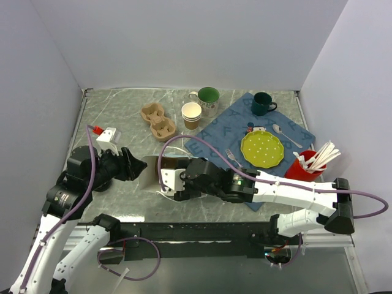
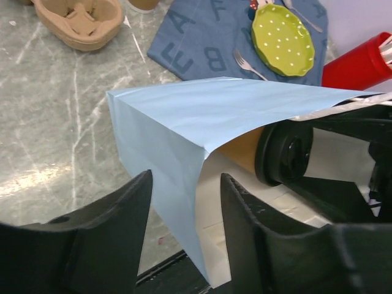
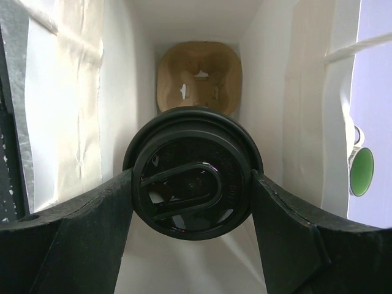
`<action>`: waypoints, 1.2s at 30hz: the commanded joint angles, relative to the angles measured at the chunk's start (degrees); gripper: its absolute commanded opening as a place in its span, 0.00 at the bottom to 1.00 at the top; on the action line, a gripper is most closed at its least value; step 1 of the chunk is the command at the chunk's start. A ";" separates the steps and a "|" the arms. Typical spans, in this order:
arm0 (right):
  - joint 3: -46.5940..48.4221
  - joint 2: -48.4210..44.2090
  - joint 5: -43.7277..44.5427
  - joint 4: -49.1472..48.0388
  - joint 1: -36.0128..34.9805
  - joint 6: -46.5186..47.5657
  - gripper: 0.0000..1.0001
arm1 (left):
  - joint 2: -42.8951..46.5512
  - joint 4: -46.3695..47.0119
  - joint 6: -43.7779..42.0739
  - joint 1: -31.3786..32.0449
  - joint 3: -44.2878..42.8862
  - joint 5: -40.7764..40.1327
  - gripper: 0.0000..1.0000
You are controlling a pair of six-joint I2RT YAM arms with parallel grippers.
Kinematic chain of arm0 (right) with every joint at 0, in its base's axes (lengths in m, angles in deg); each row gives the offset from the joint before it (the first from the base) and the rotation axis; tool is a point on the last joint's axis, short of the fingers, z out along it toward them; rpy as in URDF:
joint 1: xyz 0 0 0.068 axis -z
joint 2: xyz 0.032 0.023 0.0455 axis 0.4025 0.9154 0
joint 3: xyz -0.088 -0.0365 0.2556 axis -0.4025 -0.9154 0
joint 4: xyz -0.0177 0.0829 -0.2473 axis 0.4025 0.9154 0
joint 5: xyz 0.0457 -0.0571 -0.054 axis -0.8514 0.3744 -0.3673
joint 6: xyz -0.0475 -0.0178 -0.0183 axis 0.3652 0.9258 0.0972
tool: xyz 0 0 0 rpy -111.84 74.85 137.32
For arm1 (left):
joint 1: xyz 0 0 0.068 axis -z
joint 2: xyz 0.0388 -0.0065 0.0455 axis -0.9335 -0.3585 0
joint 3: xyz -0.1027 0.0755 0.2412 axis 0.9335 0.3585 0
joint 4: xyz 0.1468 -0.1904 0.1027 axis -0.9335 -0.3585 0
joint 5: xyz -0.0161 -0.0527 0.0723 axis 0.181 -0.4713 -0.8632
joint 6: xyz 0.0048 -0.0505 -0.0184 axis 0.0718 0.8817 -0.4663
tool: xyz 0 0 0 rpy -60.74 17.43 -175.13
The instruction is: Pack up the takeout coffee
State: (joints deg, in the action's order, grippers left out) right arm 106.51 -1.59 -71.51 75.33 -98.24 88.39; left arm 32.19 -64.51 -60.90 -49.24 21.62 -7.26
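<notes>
**Top view.** Locate the paper bag (image 1: 153, 166) upright on the worktop (image 1: 116, 116), with the right arm (image 1: 288, 190) extended into it from the right. Note the left end effector (image 1: 135, 166) just beside the bag's left side. Bare worktop behind the bag; loose cup carrier (image 1: 158, 120) and cloth (image 1: 226, 131) close to it.

**Left wrist view.** Note the fingers (image 2: 116, 226) apart, a bag edge in the gap, contact impossible to tell. Note the takeout coffee (image 2: 245, 150) held tilted in the bag's mouth.

**Right wrist view.** Right end effector (image 3: 193, 202) inside the bag, clamped on the black lid (image 3: 184, 159), one finger each side. Bag walls close on both sides; open channel ahead to a second carrier (image 3: 199, 73) at the far end.
</notes>
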 commanded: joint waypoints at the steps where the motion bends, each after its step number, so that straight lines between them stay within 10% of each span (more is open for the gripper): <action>1: -0.51 -1.88 -0.45 -2.67 -0.38 -0.67 0.58 | -0.01 2.52 0.75 0.03 0.07 3.54 0.49; 11: 1.50 0.84 1.48 -3.46 0.41 3.81 0.58 | 0.16 6.74 -0.57 0.03 2.01 9.60 0.01; 36: -2.01 2.51 -3.44 -3.90 5.24 10.50 0.57 | 2.01 14.92 -12.26 0.03 3.67 11.62 0.01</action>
State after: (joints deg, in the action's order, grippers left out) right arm 102.33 0.16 -73.41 73.67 -93.16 99.38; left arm 34.53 -52.32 -70.83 -49.24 25.16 0.26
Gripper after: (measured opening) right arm 0.771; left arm 0.021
